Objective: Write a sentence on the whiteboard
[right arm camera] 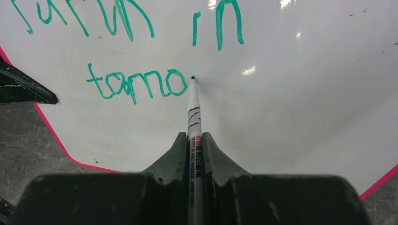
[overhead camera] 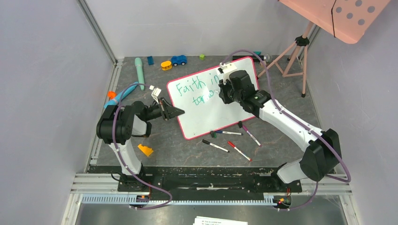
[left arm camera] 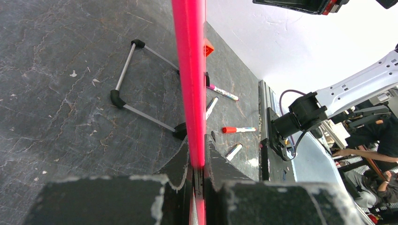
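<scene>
Pinching left rim of whiteboard (overhead camera: pixel 206 117), on table (overhead camera: pixel 187 152), with left gripper (overhead camera: pixel 180 111). Pinching marker (right arm camera: pixel 193 110) with right gripper (right arm camera: pixel 194 138) over whiteboard's middle, tip touching just right of "tomo" in sentence (right arm camera: pixel 136 84), beneath "Faith in".

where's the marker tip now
Right wrist view: the marker, held in the fingers of the right gripper, points its tip at the whiteboard just right of green "tomo".

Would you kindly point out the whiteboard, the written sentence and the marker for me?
whiteboard (overhead camera: pixel 209 119): top external view, bare white lower area.
sentence (right arm camera: pixel 136 86): right wrist view, second line, "tomo".
marker (right arm camera: pixel 194 123): right wrist view, striped part of the barrel.
</scene>
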Controlling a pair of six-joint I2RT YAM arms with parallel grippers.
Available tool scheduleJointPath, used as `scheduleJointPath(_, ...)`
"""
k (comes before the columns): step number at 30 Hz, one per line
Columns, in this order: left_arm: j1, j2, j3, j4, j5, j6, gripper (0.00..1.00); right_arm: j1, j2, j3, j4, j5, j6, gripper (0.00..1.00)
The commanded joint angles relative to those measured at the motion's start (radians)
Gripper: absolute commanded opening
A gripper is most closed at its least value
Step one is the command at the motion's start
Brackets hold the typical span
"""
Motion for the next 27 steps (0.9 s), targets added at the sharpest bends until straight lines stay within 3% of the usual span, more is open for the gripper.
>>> scheduleJointPath(1,-0.023,0.018,-0.005,0.063,0.114,0.117,0.02,-0.002,0.01,0.005,0.029,-0.003,-0.012,0.0)
scheduleJointPath(27,-0.022,0.017,-0.008,0.063,0.113,0.118,0.02,-0.009,0.05,0.067,-0.014,0.054,-0.033,0.0)
